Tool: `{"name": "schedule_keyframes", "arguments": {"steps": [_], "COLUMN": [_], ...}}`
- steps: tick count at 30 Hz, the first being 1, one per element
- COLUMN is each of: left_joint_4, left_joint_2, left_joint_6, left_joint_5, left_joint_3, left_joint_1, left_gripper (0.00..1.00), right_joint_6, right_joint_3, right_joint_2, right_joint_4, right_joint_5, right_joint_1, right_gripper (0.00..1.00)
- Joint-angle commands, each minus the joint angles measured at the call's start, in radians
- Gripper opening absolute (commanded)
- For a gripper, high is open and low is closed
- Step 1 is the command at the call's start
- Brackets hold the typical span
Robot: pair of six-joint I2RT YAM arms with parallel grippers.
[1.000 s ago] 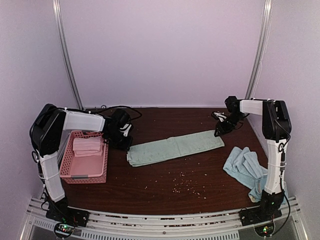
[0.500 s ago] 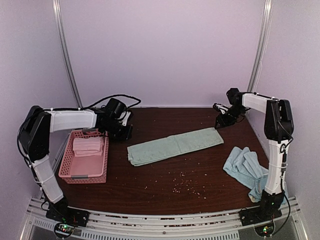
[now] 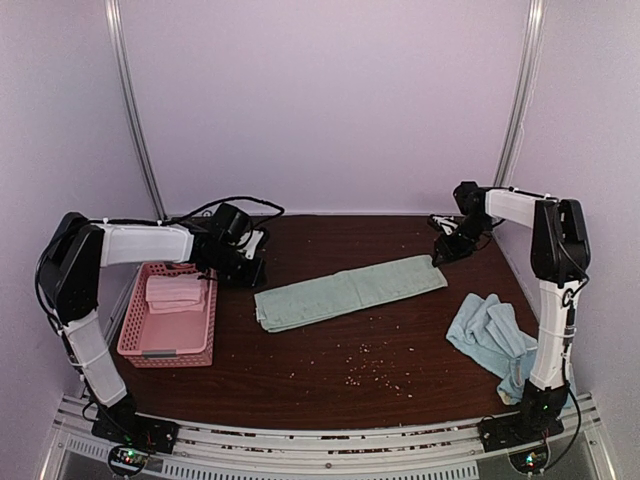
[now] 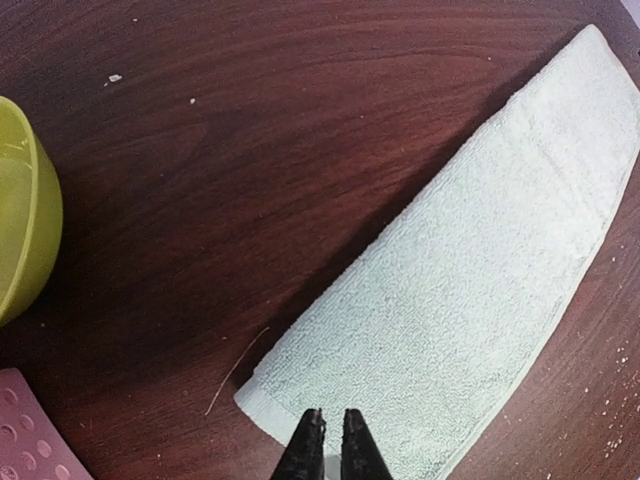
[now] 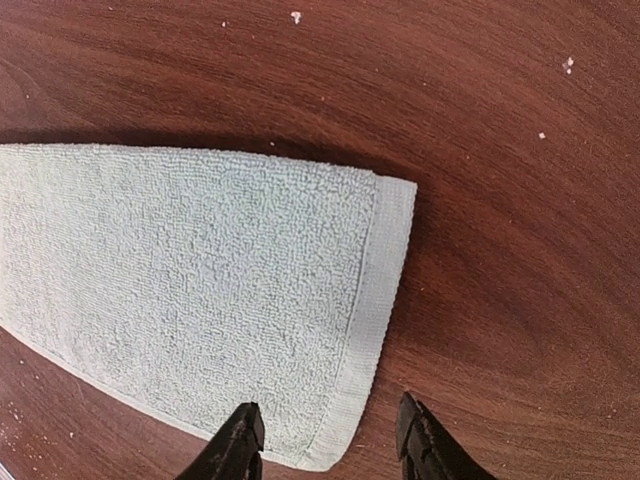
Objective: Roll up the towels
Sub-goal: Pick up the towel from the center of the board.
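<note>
Mint-green towel (image 3: 350, 293) flat, ends beneath nearly closed left gripper (image 4: 329, 420) and open right gripper (image 5: 330, 425).

- We are seeing soft, even light coming from overhead, tinting the walls (image 3: 330, 100) pale lilac.
- The mint towel (image 4: 480, 280) is throwing a dark shadow along its far edge onto the table (image 4: 250, 120) in both wrist views.
- The wood is giving back a dull sheen.
- We are reading the terry weave sharply, while the right fingers (image 5: 240, 440) are looking soft.
- The overhead view is looking grainy, its rails (image 3: 135, 110) splaying outward.
</note>
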Motion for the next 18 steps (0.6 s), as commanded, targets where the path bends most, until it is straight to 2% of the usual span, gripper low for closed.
{"name": "schedule_keyframes", "arguments": {"steps": [1, 18], "left_joint_4": [0.044, 0.032], "left_joint_2": [0.027, 0.046], "left_joint_6": [0.022, 0.030], "left_joint_5": [0.022, -0.005], "left_joint_3": [0.004, 0.020], "left_joint_1": [0.005, 0.005], "left_gripper": [0.07, 0.12], "right_joint_6": [0.011, 0.041], "right_joint_3": [-0.003, -0.009], "right_joint_2": [0.038, 0.106], "right_joint_4": [-0.008, 0.015], "right_joint_5": [0.021, 0.152], "right_joint_1": [0.008, 0.069], "right_gripper": [0.46, 0.43]}}
